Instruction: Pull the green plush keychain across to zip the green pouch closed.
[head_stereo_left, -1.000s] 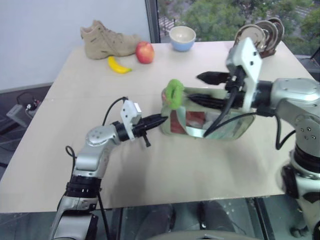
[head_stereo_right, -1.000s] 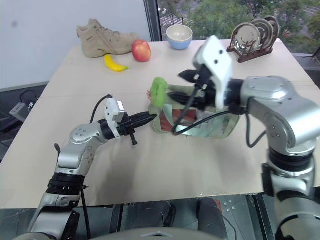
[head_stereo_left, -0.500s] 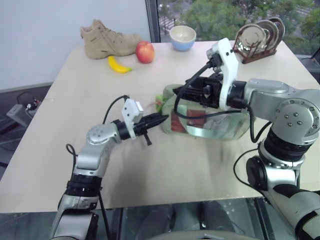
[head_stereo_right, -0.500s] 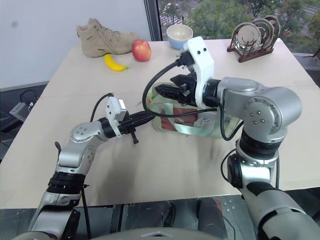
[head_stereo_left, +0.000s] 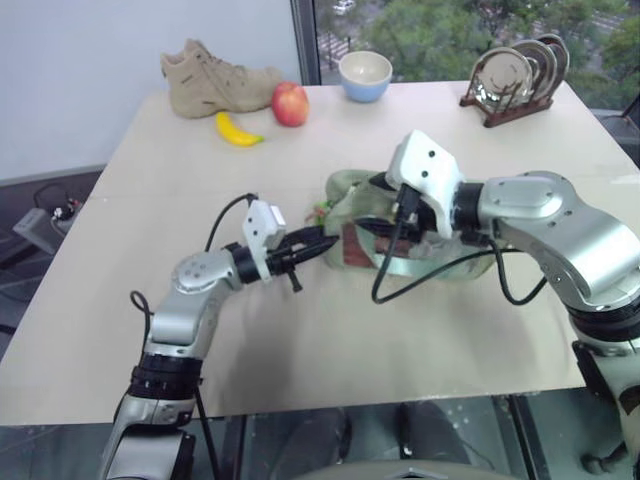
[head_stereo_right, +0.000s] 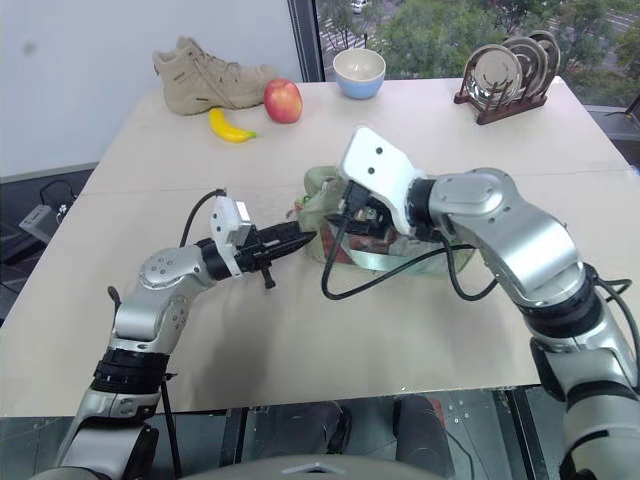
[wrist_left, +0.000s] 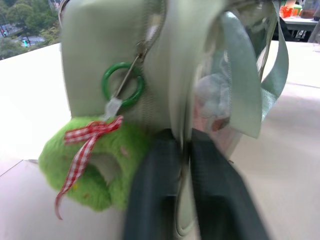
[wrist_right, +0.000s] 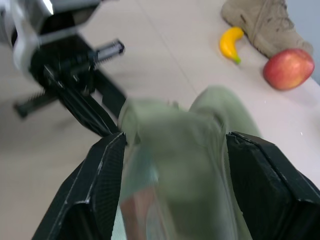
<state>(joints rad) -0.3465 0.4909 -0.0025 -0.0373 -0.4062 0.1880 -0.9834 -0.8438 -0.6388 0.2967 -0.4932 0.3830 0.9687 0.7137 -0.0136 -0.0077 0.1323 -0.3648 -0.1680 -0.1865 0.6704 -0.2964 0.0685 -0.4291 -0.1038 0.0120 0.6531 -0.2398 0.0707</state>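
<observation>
On the table: left gripper pinches green pouch edge | right gripper fingers wide apart over pouch | next: grab green plush keychain, pull across.

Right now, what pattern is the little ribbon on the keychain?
Red-and-white checks; the ribbon shows best in the left wrist view.

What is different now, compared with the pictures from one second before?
The right gripper came down from above the green pouch and now straddles its end, fingers open. The green plush keychain, earlier upright on the pouch, now hangs at its end. The left gripper stays at the pouch's end; shoe, apple, banana and bowl unmoved.
</observation>
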